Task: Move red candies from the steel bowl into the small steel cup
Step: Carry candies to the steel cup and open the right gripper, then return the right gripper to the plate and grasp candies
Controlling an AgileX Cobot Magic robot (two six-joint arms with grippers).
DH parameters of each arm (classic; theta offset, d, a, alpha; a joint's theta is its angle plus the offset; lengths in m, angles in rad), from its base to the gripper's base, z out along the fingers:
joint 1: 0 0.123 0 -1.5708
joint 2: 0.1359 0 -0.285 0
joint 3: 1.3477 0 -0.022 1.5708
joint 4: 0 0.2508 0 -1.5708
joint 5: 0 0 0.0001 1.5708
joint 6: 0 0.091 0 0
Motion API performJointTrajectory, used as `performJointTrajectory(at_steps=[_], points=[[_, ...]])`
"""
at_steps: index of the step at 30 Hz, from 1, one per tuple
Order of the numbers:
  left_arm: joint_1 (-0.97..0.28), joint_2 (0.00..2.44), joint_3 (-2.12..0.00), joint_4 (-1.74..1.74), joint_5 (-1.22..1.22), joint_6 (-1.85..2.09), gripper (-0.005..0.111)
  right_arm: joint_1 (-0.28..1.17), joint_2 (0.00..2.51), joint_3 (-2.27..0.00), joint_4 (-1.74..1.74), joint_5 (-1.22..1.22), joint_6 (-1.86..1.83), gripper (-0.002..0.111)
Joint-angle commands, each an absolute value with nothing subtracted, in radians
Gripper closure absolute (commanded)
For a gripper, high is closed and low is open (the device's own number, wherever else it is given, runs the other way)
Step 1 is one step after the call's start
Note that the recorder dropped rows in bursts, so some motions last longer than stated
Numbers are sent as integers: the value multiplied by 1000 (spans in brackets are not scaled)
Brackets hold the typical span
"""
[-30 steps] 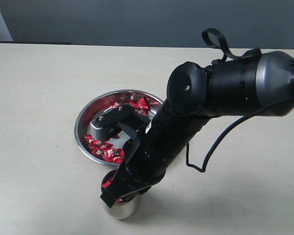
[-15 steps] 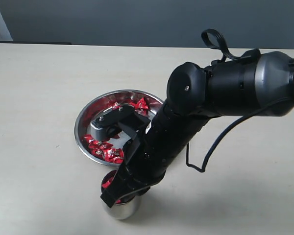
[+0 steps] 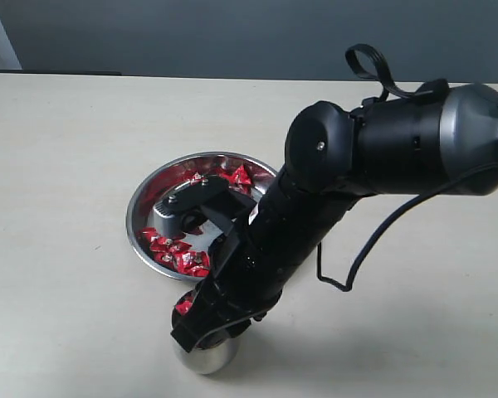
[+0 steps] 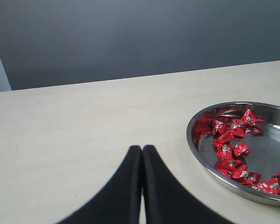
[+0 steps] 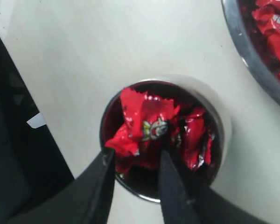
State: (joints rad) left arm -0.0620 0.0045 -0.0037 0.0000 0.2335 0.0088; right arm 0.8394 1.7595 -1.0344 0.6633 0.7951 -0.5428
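The small steel cup (image 5: 222,122) stands on the table just in front of the steel bowl (image 3: 139,202) and holds several red candies (image 5: 196,140). My right gripper (image 5: 135,156) hangs straight over the cup's mouth, its fingers parted over one crumpled red candy (image 5: 144,119) that sits above the others. In the exterior view the right arm hides most of the cup (image 3: 203,358). More red candies (image 3: 176,253) lie in the bowl (image 4: 203,156). My left gripper (image 4: 142,151) is shut on nothing, hovering over bare table beside the bowl.
The right arm (image 3: 315,199) reaches across the bowl's near side, with a cable (image 3: 349,265) looping off it. A tan tabletop (image 3: 58,149) spreads around the bowl and cup, with a grey wall behind.
The right gripper has opened partway over the cup. The bowl and cup have not moved.
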Motion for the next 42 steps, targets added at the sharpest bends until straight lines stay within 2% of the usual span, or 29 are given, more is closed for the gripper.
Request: performJointTrajectory(at_steps=[1,10,22,26,30,34,42], points=[[-63,0,0,-5,231,9,106,838,1725,-1033,657,793,-549,76],[-63,0,0,-5,231,9,106,838,1687,-1033,599,715,-549,76],[-63,0,0,-5,231,9,106,838,1780,-1040,539,131,-549,76],[-63,0,0,-5,231,9,106,831,1868,-1087,494,161,-549,73],[-63,0,0,-5,231,9,106,763,1928,-1143,498,287,-545,62],[-63,0,0,-5,231,9,106,682,1945,-1155,507,329,-543,62],[-63,0,0,-5,231,9,106,676,2008,-1155,543,357,-543,62]])
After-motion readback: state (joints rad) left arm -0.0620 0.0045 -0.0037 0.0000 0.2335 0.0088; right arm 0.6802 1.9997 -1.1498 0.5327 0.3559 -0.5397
